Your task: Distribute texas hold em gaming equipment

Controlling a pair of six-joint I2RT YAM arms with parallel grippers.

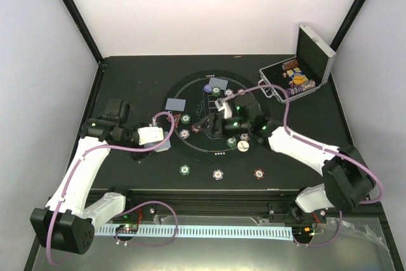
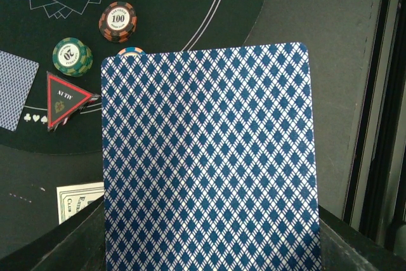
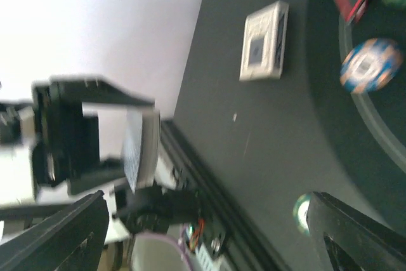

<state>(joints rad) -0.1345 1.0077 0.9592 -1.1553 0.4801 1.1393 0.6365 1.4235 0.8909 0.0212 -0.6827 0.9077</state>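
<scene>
A deck of playing cards point(image 2: 209, 157) with a blue diamond back fills the left wrist view; my left gripper point(image 1: 154, 136) is shut on it left of the round mat, and its fingers are partly hidden behind the cards. Beyond the deck lie a red triangle marker point(image 2: 63, 98), a green chip point(image 2: 72, 56), a red-brown chip point(image 2: 118, 21) and a face-down card point(image 2: 14, 90). My right gripper point(image 1: 209, 122) hovers over the middle of the mat, open and empty point(image 3: 209, 233). Two cards point(image 1: 176, 103) point(image 1: 219, 84) lie on the mat's far half.
The black mat point(image 1: 190, 150) has chips scattered on it; three more chips point(image 1: 184, 170) point(image 1: 217, 174) point(image 1: 259, 172) sit in front of it. A white card box point(image 3: 263, 41) lies beside the mat. The open silver case point(image 1: 314, 61) stands at the far right.
</scene>
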